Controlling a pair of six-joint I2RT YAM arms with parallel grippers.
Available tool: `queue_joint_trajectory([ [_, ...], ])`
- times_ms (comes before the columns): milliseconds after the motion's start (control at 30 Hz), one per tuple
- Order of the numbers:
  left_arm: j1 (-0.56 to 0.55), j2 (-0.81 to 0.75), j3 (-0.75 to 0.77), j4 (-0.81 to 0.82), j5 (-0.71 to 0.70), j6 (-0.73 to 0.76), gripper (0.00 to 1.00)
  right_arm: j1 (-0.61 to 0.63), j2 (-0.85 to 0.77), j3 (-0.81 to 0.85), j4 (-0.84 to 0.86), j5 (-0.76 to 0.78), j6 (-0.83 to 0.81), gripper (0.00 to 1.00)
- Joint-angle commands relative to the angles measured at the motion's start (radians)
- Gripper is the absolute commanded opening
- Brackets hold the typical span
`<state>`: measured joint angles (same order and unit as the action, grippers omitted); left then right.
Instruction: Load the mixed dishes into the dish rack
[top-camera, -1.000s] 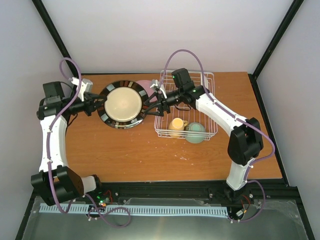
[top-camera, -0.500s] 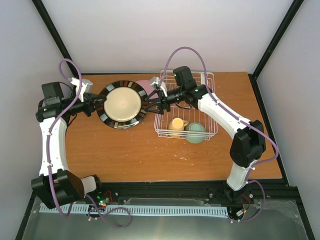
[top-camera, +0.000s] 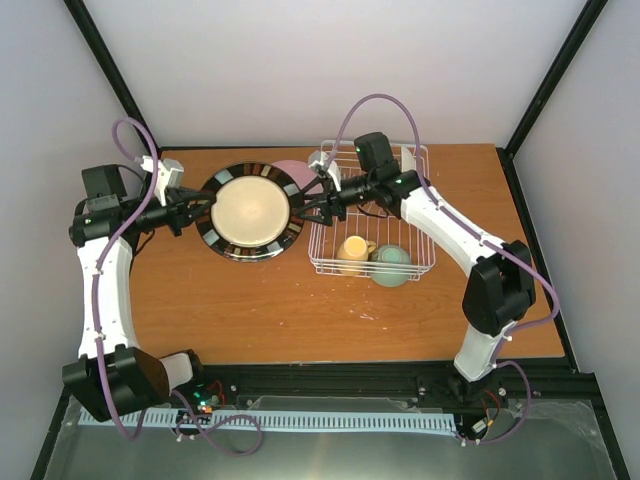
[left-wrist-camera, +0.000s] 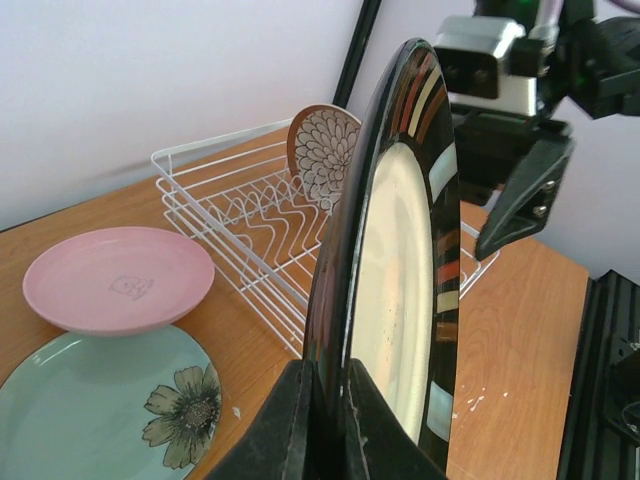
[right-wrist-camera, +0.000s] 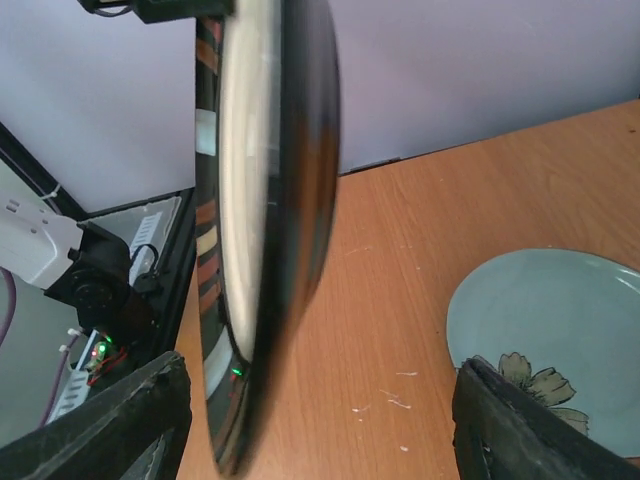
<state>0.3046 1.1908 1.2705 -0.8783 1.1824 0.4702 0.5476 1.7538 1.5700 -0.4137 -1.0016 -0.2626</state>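
Presently clamping cream plate (top-camera: 247, 210) upright in left jaws, straddling rim with spread right jaws. Risking dropping it by releasing early.

Pink plate (top-camera: 290, 168) partly hidden by cream plate (top-camera: 247, 210); mint plate (right-wrist-camera: 550, 330) cut off rt edge.
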Motion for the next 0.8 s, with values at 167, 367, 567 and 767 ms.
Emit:
queue_joint_trajectory([
  [167, -0.008, -0.055, 0.042, 0.083, 0.203, -0.034, 0.01, 0.062, 0.116, 0.107, 0.054, -0.066, 0.058, 0.62],
  [367, -0.017, -0.063, -0.023, 0.152, 0.226, -0.066, 0.01, 0.100, 0.152, 0.140, 0.113, -0.138, 0.106, 0.17],
  [567, -0.025, -0.045, -0.053, 0.170, 0.185, -0.065, 0.01, 0.106, 0.115, 0.072, 0.245, -0.131, 0.187, 0.03],
  [767, -0.025, -0.053, -0.075, 0.253, -0.030, -0.137, 0.36, 0.098, 0.067, 0.008, 0.289, 0.050, 0.232, 0.03],
])
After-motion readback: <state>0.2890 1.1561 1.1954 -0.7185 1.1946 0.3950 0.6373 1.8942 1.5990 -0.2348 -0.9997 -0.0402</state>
